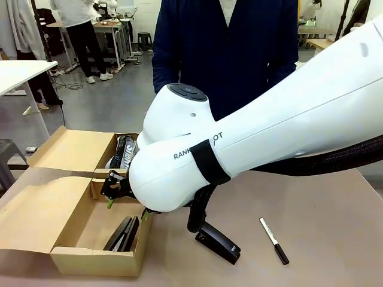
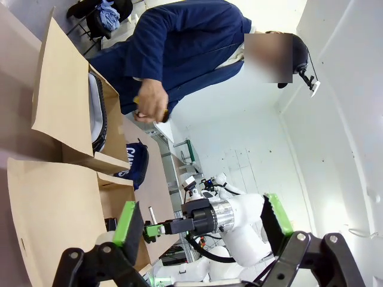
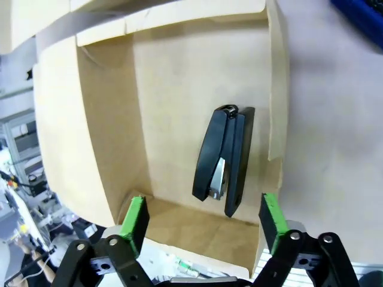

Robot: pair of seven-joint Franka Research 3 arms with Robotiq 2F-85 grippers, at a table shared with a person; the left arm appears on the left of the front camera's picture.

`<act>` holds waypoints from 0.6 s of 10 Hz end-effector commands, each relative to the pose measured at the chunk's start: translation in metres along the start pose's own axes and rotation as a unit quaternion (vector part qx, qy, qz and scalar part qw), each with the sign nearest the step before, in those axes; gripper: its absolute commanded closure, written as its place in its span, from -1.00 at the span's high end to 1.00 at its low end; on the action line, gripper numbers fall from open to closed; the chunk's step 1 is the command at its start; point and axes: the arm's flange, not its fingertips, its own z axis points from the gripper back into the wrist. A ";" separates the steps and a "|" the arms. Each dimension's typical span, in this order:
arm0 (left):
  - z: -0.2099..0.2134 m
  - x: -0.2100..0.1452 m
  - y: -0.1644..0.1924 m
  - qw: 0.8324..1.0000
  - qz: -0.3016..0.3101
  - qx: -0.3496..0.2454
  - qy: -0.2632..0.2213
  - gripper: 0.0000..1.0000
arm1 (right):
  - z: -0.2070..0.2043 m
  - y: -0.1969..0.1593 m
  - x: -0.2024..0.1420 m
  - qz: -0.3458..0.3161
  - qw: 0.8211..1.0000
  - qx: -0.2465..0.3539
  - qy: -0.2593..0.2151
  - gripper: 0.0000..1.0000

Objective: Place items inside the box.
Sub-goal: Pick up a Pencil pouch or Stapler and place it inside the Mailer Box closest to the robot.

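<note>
Two green-padded fingers of the right claw [image 3: 202, 214] stand spread wide, pinching nothing, above the open brown cardboard box [image 1: 96, 262] at the table's [image 1: 335, 227] near left corner. Inside, by the box's right wall, lies one black stapler [image 3: 222, 158], slim and slightly agape with silver showing. A second black stapler [image 1: 219, 243] rests on the table near its front edge, one white black-capped marker [image 1: 273, 239] beside it. The left claw [image 2: 202, 220] is spread too, empty. A second cardboard box [image 1: 72, 146] sits behind the first.
</note>
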 end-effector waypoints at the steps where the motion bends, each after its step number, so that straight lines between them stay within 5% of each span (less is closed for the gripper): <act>1: -0.002 -0.002 -0.001 1.000 -0.009 -0.010 -0.004 1.00 | 0.002 -0.002 0.001 0.016 0.999 0.031 0.015 1.00; 3: -0.002 -0.002 -0.001 1.000 -0.009 -0.010 -0.004 1.00 | 0.035 -0.024 -0.002 0.038 0.996 0.052 0.061 1.00; 6: -0.002 -0.002 -0.001 1.000 -0.009 -0.010 -0.004 1.00 | 0.134 -0.141 -0.002 -0.022 0.990 0.089 0.103 1.00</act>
